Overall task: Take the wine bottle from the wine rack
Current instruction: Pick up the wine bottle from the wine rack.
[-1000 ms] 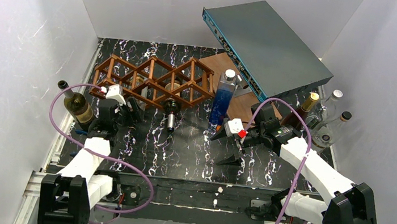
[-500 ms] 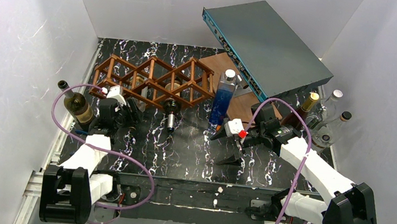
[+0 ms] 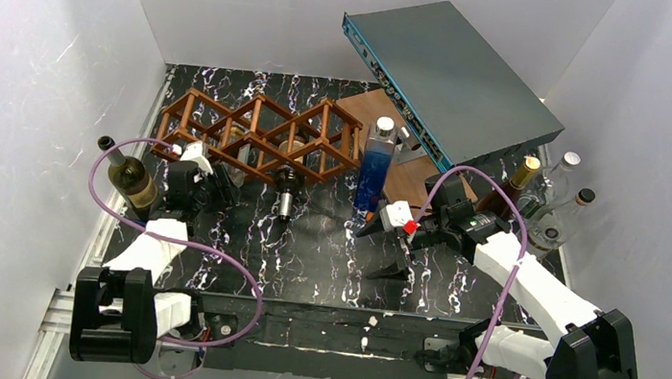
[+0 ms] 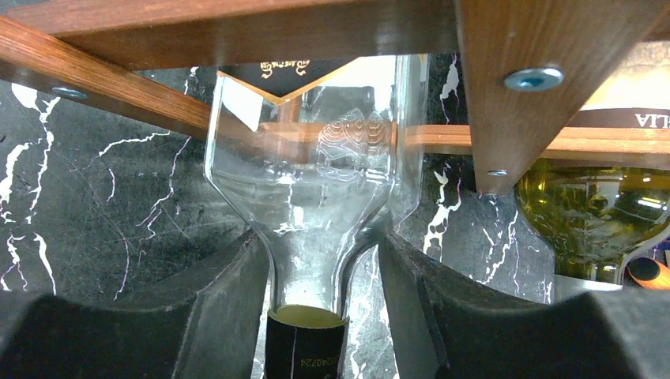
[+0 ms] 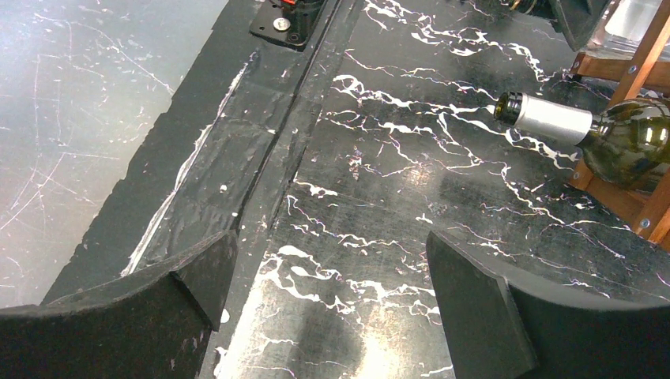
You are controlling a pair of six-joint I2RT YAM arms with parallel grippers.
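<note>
- You are on the grasping step. Your left gripper (image 4: 324, 264) is sitting at the front of the wine rack (image 4: 513, 47), with its black fingers (image 4: 221, 300) flanking the neck of a clear wine bottle (image 4: 316, 158).
- The fingers are looking snug against the glass, but it is not clear whether they are clamping it firmly.
- The bottle is lying on its side in a cell toward the rack's left end, with its neck pointing out at you.
- A green bottle (image 4: 592, 213) is lying just beside it, on its right.
- Your right gripper (image 5: 332, 268) is hovering over the marbled table (image 5: 395, 197), fingers spread wide and holding nothing.
- The next move is probably calling for a firm hold on the neck. After that comes a straight pull along the bottle's own length, keeping off the wooden bars and the neighbouring bottle.
</note>
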